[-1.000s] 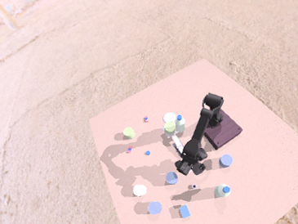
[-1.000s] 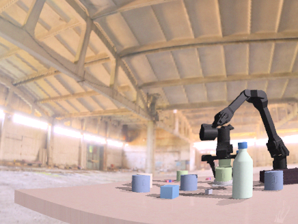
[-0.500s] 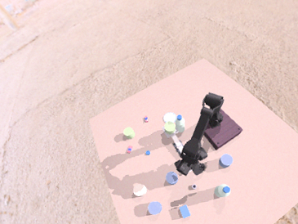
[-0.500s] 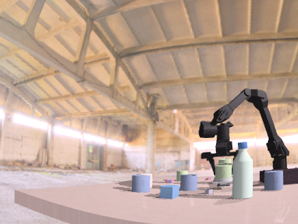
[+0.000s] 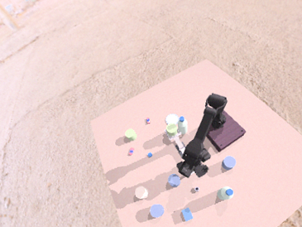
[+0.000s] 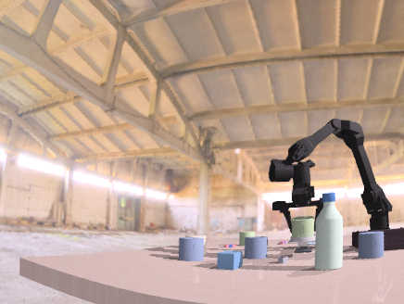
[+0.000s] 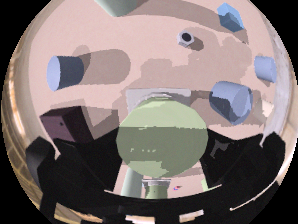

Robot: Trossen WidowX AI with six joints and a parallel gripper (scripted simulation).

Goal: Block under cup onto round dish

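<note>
My gripper (image 6: 303, 229) (image 7: 160, 125) points down and is shut on a light green cup (image 6: 302, 225) (image 7: 162, 117), one finger on each side. In the exterior view the cup is just above or on the pale pan of the balance; I cannot tell if they touch. The balance (image 5: 179, 144) (image 7: 134, 94) is partly hidden by the arm and cup. The other light green cup (image 5: 172, 129) (image 7: 156, 192) stands on its far end. A white round dish (image 5: 172, 119) lies just behind that cup. No block shows beneath the held cup.
A pale green bottle (image 5: 183, 127) stands close beside the far cup; another bottle (image 5: 224, 193) (image 6: 329, 241) stands nearer. Blue cups (image 5: 174, 180) (image 5: 229, 163) (image 5: 156, 211), a blue box (image 5: 187, 214) and a nut (image 5: 197, 189) (image 7: 186, 37) stand around. A separate green cup (image 5: 131, 135) is left.
</note>
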